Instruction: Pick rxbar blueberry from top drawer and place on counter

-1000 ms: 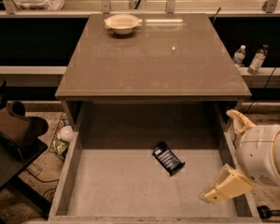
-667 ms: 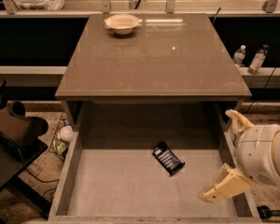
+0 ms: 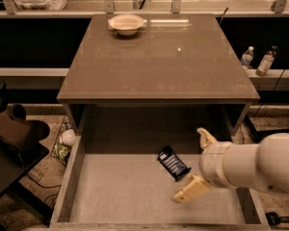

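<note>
The rxbar blueberry, a dark wrapper with pale lettering, lies at an angle on the pale speckled floor of the open top drawer, right of centre. My gripper hangs over the drawer's right side, just right of the bar. It is open, with one tan finger behind the bar's level and the other in front; nothing is held. The white arm reaches in from the right edge. The glossy brown counter spreads above the drawer.
A pale bowl sits at the counter's far left. Two bottles stand on a ledge to the right. A dark chair-like object and litter lie left of the drawer. A ledge with metal posts runs along the back.
My arm and gripper have moved left across the drawer, from near the right wall to close beside the bar. The bar has not moved.
</note>
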